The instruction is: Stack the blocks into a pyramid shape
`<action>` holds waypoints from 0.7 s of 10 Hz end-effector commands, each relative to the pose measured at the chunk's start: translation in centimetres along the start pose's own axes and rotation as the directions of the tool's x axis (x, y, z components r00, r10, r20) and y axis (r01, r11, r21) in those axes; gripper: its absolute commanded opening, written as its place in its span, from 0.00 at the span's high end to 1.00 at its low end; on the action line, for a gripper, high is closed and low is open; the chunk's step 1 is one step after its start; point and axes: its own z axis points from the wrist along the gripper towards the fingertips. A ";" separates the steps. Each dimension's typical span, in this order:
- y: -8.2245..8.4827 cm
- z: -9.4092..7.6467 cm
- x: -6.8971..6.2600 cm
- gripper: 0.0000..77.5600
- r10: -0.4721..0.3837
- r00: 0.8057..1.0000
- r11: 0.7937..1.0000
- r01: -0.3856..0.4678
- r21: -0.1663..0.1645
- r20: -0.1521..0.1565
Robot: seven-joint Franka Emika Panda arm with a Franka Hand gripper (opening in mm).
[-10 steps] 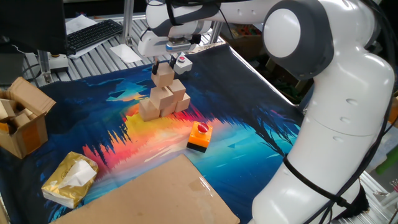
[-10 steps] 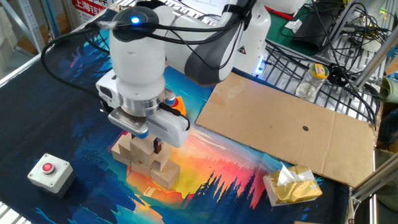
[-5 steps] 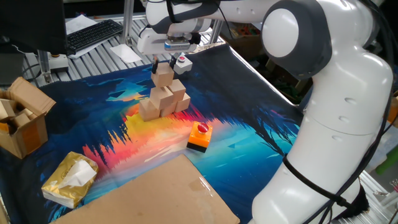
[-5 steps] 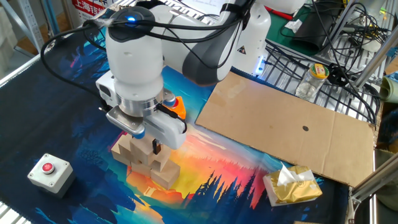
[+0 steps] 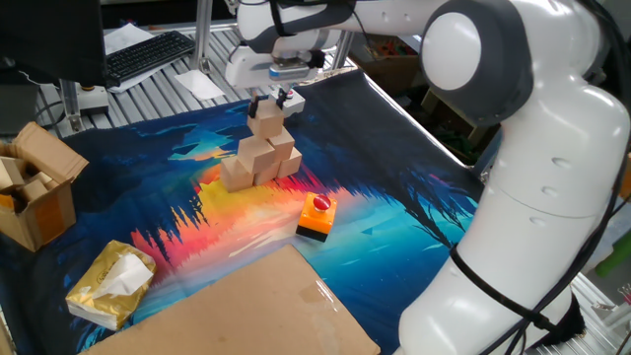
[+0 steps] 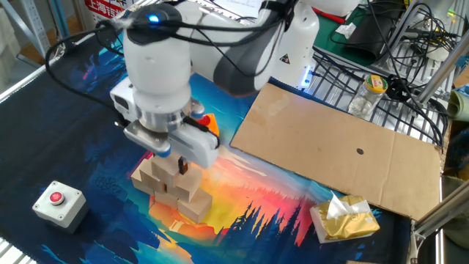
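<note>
A: From one fixed view, where does the white arm's two-finger gripper [image 5: 267, 100] sit?

B: It hangs straight over the pile of plain light-tan wooden cubes [image 5: 258, 155]. The topmost cube [image 5: 267, 122] is held between the dark fingertips, and the tips seem to reach its upper edge. They pinch it and have not let go.

A: And the pile below the gripper?

B: The cubes are pressed together in a rising heap on the colourful printed mat [image 5: 394, 227]: a bottom row, cubes on that row, and the single cube on top. Nearer the camera than the gripper stands an orange-and-black box with a red button [image 5: 316, 216], apart from the pile. Just behind the gripper a grey box with a red button [image 5: 289, 97] peeks out. Far to the gripper's side in this picture sits an open brown cardboard box [image 5: 35, 187], and close to the camera lie a crumpled yellow packet [image 5: 110, 284] and a flat sheet of brown cardboard [image 5: 256, 311].

A: What does the other fixed view add?

B: The gripper [image 6: 182, 166] is seen from the opposite side, a dark finger pointing down onto the heap of cubes [image 6: 171, 188]. The arm's bulky white wrist covers the heap's top, so the jaws' grip is unclear here. The grey button box [image 6: 59, 201] stands on the mat in front of the gripper, well apart from the cubes, and the orange box [image 6: 209, 123] shows only as a sliver behind the wrist. The cardboard sheet [image 6: 337, 154] lies off to the side.
</note>
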 end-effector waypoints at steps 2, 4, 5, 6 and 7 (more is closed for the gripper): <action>-0.4 0.7 1.0 0.98 -0.025 1.000 1.000 0.025 -0.003 0.009; -0.9 1.3 0.9 0.98 -0.031 0.999 0.999 0.031 -0.012 0.009; -1.0 1.4 0.9 0.98 -0.031 0.999 0.999 0.031 -0.011 0.009; -1.0 1.5 0.9 0.98 -0.031 1.000 0.999 0.031 -0.013 0.008; -1.0 1.6 0.9 0.98 -0.030 1.000 0.999 0.030 -0.013 0.008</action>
